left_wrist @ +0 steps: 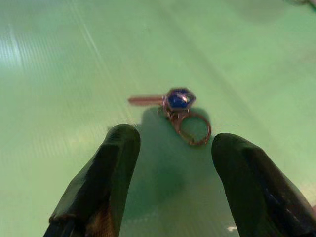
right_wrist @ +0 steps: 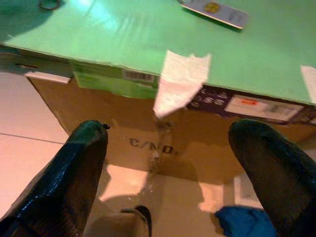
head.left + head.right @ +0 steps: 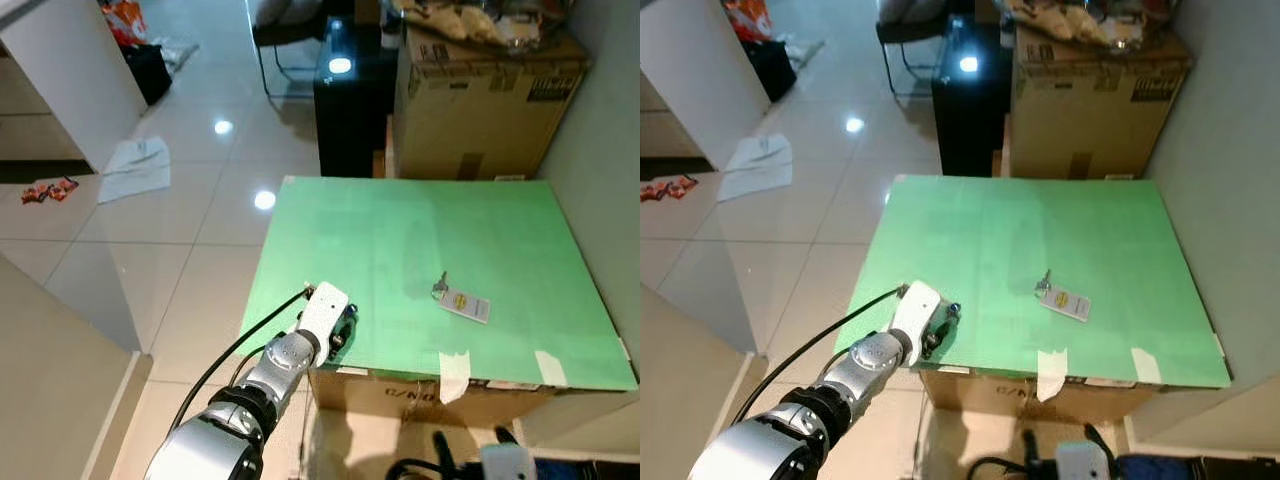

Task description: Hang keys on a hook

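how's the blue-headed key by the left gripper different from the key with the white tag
The blue-headed key carries a bare metal ring; the tagged key carries a white tag with a yellow spot. The first lies near the green board's front-left edge at the open left gripper; the second lies farther right. Both lie flat.

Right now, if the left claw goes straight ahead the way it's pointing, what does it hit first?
Most likely the blue-headed key with its ring, lying on the green board just past the open left claw. Depth is hard to judge; it may touch the board first.
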Motion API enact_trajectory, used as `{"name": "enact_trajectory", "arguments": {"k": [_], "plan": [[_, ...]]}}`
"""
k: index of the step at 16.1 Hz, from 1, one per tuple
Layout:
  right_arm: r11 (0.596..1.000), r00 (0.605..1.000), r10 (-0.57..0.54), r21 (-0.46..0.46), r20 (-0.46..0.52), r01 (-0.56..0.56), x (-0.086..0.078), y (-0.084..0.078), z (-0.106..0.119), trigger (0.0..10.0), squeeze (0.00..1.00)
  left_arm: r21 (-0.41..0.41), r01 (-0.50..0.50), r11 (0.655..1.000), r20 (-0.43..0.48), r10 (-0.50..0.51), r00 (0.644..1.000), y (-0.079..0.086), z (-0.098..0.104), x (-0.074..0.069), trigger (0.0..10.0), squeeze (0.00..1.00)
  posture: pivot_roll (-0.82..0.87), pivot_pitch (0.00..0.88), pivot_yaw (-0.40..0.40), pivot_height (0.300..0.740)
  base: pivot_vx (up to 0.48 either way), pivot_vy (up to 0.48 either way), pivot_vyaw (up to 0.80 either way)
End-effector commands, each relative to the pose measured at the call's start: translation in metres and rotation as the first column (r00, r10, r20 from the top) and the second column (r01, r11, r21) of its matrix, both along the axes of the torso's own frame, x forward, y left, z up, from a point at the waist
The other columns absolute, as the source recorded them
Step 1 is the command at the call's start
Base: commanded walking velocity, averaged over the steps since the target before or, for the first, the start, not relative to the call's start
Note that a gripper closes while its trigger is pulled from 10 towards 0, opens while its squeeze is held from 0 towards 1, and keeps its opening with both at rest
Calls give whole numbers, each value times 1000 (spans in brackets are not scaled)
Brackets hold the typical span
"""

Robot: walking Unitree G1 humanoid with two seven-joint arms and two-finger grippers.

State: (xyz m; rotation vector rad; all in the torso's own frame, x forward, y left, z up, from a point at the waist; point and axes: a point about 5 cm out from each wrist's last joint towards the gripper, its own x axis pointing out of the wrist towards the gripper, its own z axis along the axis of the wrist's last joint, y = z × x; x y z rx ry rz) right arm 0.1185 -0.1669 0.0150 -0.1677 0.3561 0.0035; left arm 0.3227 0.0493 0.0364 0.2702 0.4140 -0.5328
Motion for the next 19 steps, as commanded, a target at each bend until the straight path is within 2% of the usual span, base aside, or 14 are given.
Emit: {"name": "enact_trajectory", "arguments": {"k": [1,6,10,12,15,19], "plan": [[1000,1000,9,-6,13,-9,-1,3,4,10000,0,25,-13,1000,-34,14,999,2,-8,-6,10000,0,-408,212,155,740,0,0,0],[1000,999,12,-29,32,-11,3,0,12,10000,0,18,-20,1000,-52,21,998,-4,-11,-9,10000,0,-445,218,154,740,0,0,0],[999,998,36,-36,45,-34,1,5,22,10000,0,30,-24,999,-46,26,999,-6,-11,-9,10000,0,-474,247,145,740,0,0,0],[997,998,59,-46,37,-58,-5,7,26,10000,0,12,-61,998,-11,61,998,-6,-3,-3,10000,0,-494,260,134,740,0,0,0],[997,998,58,-47,31,-57,-8,8,32,10000,0,-13,-94,995,-4,94,996,-7,2,1,10000,0,-501,272,136,740,0,0,0],[997,998,59,-41,29,-58,-10,12,40,10000,0,-10,-135,991,7,135,991,0,4,5,10000,0,-500,277,138,740,0,0,0]]}}
